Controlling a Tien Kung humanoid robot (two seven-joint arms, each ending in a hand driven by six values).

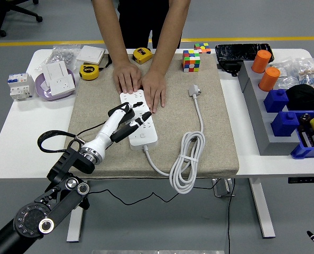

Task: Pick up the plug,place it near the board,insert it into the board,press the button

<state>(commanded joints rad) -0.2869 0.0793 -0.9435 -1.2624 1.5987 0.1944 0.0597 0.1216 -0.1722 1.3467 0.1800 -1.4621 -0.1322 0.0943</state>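
My fingers (137, 115): spread loosely, holding nothing, their dark tips lying over the middle of the power strip (139, 117).
My left hand (126, 119): white-backed, just left of frame centre, reaching up and to the right from the lower left corner.
My left arm (51, 203): black, running down to the lower left corner, with a black cable looped beside the wrist.
Power strip: white, lying lengthwise on the beige mat (210, 121), its far end toward the top of the frame.
Person's hands (141, 83): both pressed flat, side by side, on the far end of the strip and the mat beside it.
Plug (194, 91): white, lying on the mat right of centre, well apart from the strip, untouched by my hand.
Cord (185, 164): white, running down from the plug into a loose coil at the mat's lower edge, then back to the strip's near end.
Table (19, 137): white, under the mat.
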